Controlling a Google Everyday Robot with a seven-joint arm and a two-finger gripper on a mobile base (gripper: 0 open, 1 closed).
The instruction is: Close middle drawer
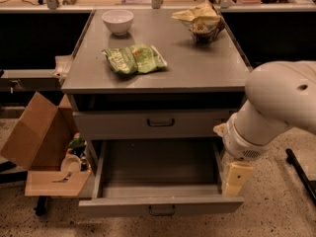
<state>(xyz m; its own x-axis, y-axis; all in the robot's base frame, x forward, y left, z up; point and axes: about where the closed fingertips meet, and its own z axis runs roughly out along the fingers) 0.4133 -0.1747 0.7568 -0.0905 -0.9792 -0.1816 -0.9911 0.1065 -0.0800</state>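
Middle drawer [118, 206] sits pulled out, lower centre of frame, under the taller drawer front. Gripper [236, 178] hangs pointing down at its right front corner, lower right, probably staged to get onto the front panel and push. It's open; can't tell whether it's touching.

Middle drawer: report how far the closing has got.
Nothing looks done: the middle drawer stands pulled well out, its inside showing. In hand: the gripper sits by its right front corner; contact cannot be told. Left: pushing it shut.
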